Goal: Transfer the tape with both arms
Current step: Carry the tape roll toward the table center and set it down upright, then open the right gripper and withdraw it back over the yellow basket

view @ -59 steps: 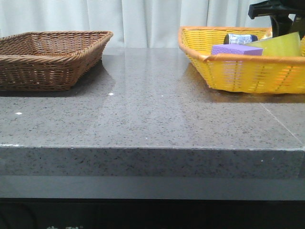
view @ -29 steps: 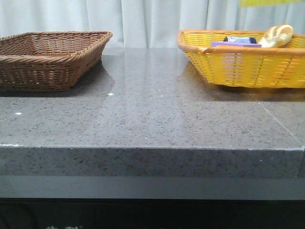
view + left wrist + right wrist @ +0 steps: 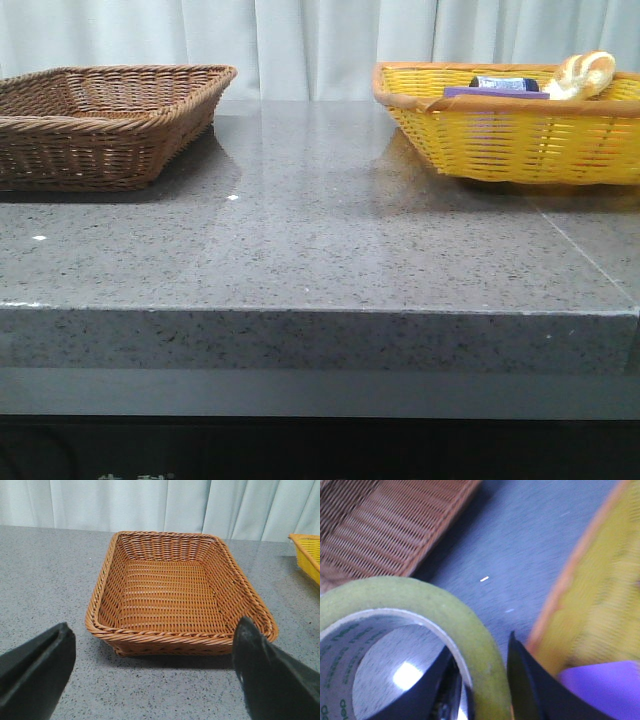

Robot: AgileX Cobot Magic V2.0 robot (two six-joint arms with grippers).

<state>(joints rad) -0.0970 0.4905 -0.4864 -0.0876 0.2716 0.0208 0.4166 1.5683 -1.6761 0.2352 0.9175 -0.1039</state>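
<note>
I have the tape pinched by its wall in my right gripper, lifted clear above the bench between the yellow basket and the brown basket — the carry step, I judge. My left gripper hangs wide open before the brown basket; next I would bring the roll to it.

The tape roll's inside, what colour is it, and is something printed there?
The tape has a whitish inner core with small green lettering; its outer band is translucent yellow-green. Best seen in the right wrist view.
</note>
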